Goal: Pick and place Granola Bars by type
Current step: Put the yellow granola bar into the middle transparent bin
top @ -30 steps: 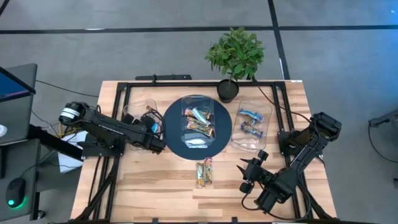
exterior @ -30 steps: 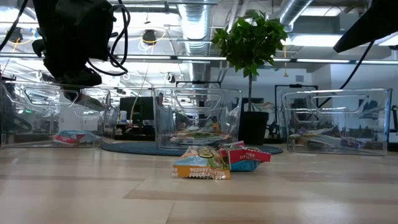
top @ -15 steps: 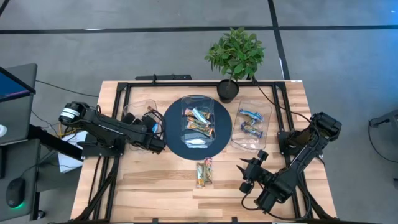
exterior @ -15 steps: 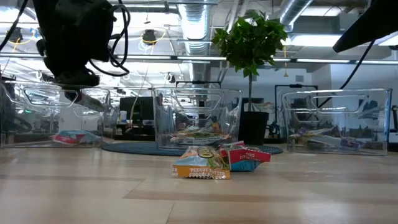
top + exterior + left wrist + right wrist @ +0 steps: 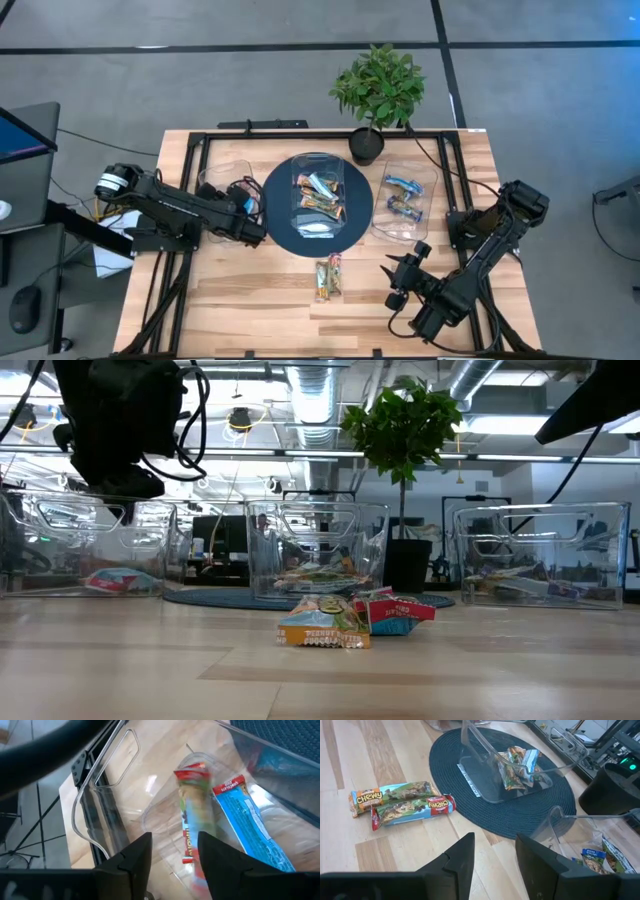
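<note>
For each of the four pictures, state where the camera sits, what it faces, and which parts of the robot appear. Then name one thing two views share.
High view: above the table, looking straight down; both arms, left gripper over the left tub, right gripper above bare wood.
Low view: table height, facing the room; the left arm hangs over that tub.
Left wrist view: looks into the tub at a red-ended bar; own fingers apart.
Right wrist view: faces the blue mat; own fingers apart.
Shared: the two loose bars show in high, low and right wrist views.
</note>
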